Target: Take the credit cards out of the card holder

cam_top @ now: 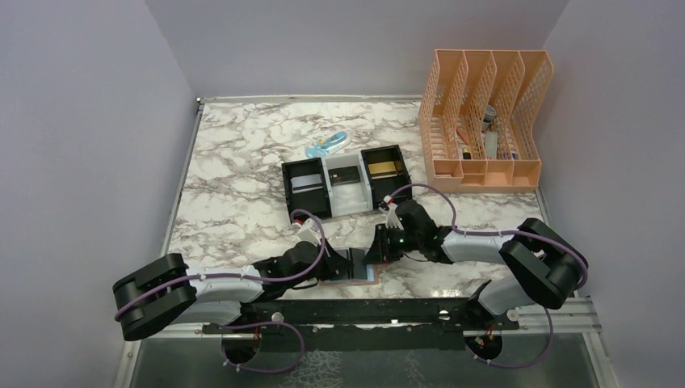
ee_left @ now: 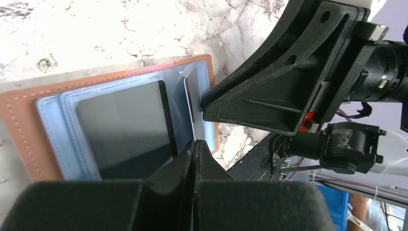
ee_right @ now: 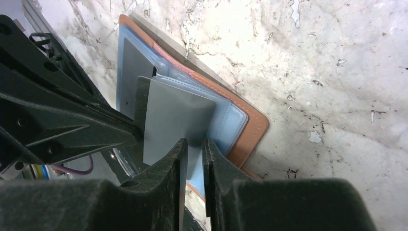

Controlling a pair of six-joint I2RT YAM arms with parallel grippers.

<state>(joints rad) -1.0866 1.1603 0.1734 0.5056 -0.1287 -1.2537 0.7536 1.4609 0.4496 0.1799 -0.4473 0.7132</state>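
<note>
The card holder (cam_top: 346,282), tan leather with pale blue pockets, lies open at the near table edge between both grippers. My left gripper (cam_top: 342,261) is shut, its tips (ee_left: 195,143) on the wallet (ee_left: 19,134) beside a dark grey card (ee_left: 125,130) in its pocket. My right gripper (cam_top: 378,252) is almost shut with a narrow gap, and its tips (ee_right: 193,142) lie over the face of a silvery grey card (ee_right: 178,115). That card sticks partly out of a pocket of the wallet (ee_right: 250,130). It clamps nothing that I can see.
A black-and-white tray (cam_top: 327,174) behind the wallet holds a silvery card (cam_top: 307,184), a dark card (cam_top: 346,175) and a gold card (cam_top: 384,168). A blue clear item (cam_top: 327,145) lies behind it. A peach file rack (cam_top: 485,121) stands back right.
</note>
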